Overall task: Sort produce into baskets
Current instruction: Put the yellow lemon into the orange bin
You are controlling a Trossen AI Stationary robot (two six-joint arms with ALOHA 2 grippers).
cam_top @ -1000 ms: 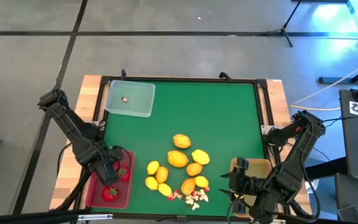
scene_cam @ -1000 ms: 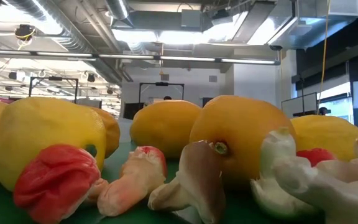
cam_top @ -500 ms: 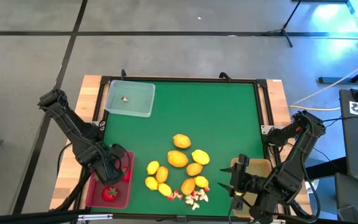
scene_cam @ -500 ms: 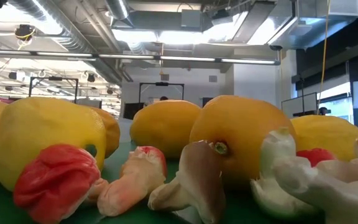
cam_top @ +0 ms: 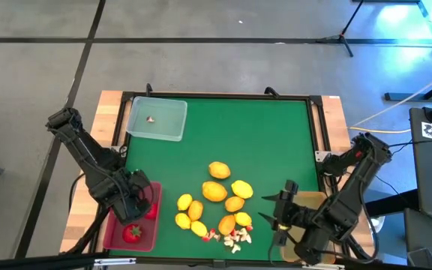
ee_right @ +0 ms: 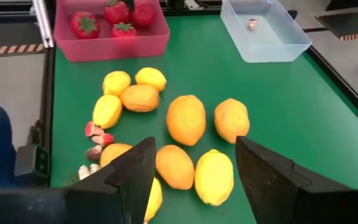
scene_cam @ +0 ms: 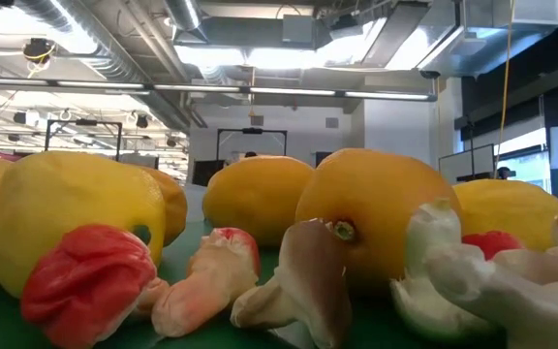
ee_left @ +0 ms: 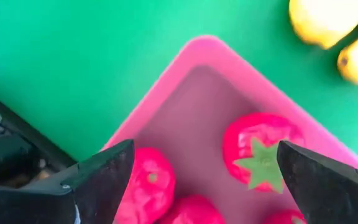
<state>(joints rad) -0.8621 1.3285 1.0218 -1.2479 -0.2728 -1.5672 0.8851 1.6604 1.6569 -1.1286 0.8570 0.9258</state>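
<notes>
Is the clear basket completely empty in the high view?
No, the clear basket holds one small bit, lying near its middle.

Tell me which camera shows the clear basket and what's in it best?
The right wrist view: the clear basket sits unobstructed, with one small bit inside. The high view shows the basket smaller, its bit only a speck. The low and left wrist views miss it.

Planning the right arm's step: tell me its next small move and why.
Probably ease the right hand, open, toward the nearest lemon and close on it. The strawberries already sit in the pink basket, while the lemons lie loose on the mat beside the tan basket.
</notes>
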